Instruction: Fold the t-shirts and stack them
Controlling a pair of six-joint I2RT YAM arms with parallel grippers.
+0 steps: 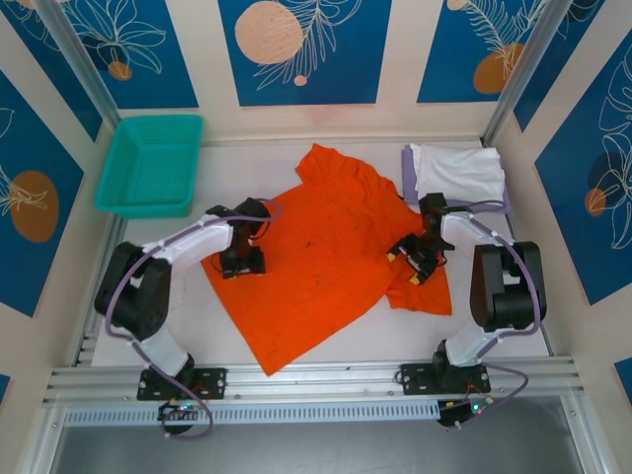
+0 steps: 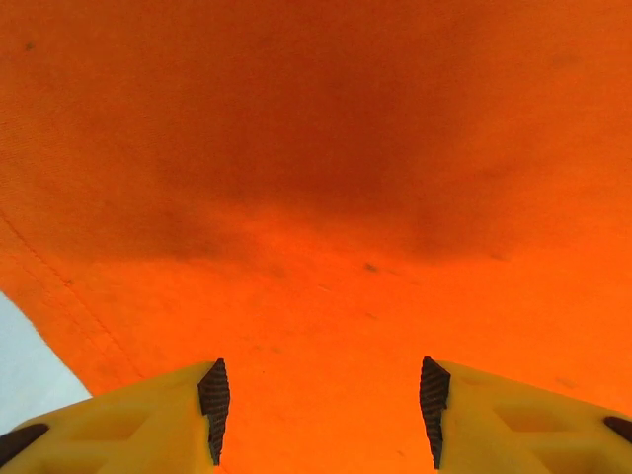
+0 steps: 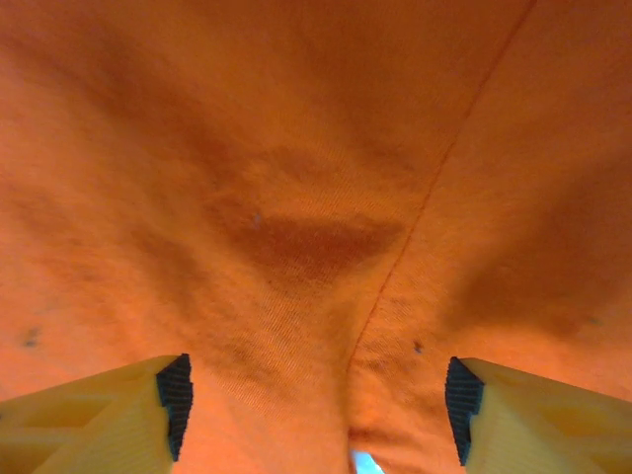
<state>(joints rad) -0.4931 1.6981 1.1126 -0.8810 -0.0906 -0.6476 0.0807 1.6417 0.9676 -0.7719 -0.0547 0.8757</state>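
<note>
**Orange t-shirt (image 1: 326, 257) lies spread on the white table, both grippers open above it**

Blue wall panels (image 1: 306, 49) printed with pale leaves and orange discs, set between cream strips, close the workspace on three sides. Slanted aluminium posts (image 1: 79, 59) stand at the back corners. A ribbed metal rail (image 1: 316, 380) runs along the near edge and carries both arm bases.

The white table (image 1: 227, 341) fills the floor of this enclosure. The orange t-shirt covers its middle, lying skewed and unfolded, with wrinkles near the collar end at the right. One sleeve reaches toward the right arm.

A teal mesh basket (image 1: 148, 207) sits in the far left corner, well apart from the orange cloth. In the far right corner a folded white t-shirt (image 1: 459, 170) rests on a folded lavender t-shirt (image 1: 407, 173), whose edge shows along the left side.

The left gripper (image 1: 242, 269) hangs over the shirt's left edge. Its wrist view shows the yellow fingers (image 2: 158, 425) parted with nothing between them. The right gripper (image 1: 405, 269) hangs over the right sleeve area, its fingers (image 3: 533, 420) likewise spread wide above a seam.
</note>
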